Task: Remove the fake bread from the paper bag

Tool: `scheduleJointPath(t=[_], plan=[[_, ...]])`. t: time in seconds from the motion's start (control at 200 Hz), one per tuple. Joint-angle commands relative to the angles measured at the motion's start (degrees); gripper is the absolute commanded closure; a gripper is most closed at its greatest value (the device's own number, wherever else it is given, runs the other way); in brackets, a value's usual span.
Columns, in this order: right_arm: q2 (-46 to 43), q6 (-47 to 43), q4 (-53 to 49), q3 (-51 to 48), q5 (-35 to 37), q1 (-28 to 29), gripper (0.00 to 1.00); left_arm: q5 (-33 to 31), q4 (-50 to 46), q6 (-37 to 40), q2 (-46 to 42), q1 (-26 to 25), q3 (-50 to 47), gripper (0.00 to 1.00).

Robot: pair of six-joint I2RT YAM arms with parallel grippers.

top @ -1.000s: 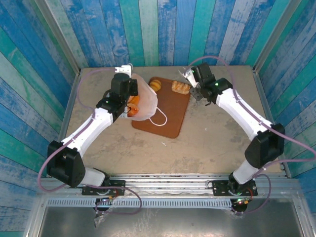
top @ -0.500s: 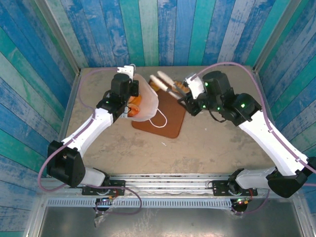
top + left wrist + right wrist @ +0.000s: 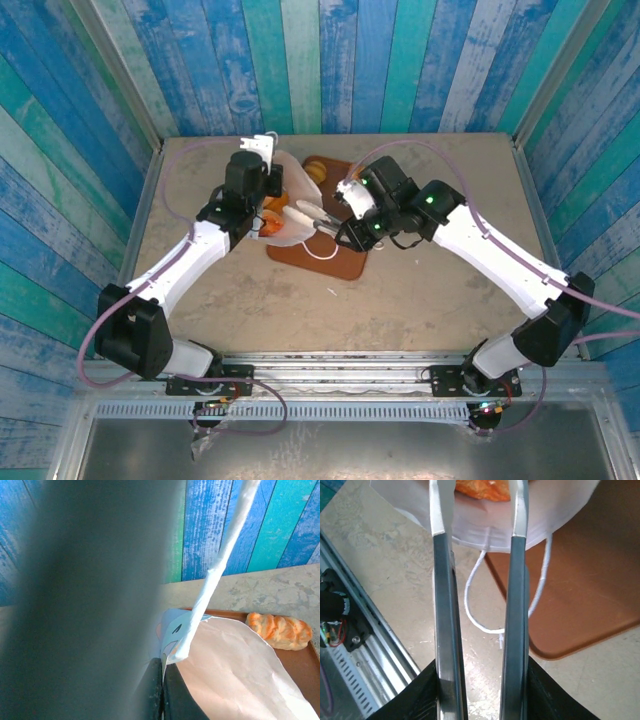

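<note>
Facing the mouth of the paper bag (image 3: pixel 560 510), our right gripper (image 3: pixel 478 502) has its fingers apart, nothing between them. We see orange bread (image 3: pixel 480 489) straight ahead, just inside. Our left gripper (image 3: pixel 162 692) is clamped on the bag's rim.

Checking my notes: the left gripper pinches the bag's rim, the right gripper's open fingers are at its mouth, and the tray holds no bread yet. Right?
Not quite: a loaf already lies on the tray, as the left wrist view shows. The rest stands.
</note>
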Motion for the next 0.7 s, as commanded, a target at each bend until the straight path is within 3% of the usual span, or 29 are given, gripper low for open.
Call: scheduleJointPath(t=[0.0,0.351,0.696], plan=[[2.7,-0.6,-0.8,2.2,-4.0,0.4,0.57,1.5,3.8,2.1,-4.3,0.0,-0.7,1.00],[10.9,-10.3,-7.3,8.9,-2.0,0.7,0.55,5.8,3.6,7.1,-7.2,0.0,-2.7,1.00],[14.6,-14.8,-7.1,12.3,7.5,2.6,0.53,5.9,3.0,6.5,-6.5,-0.1,-1.6,1.00]])
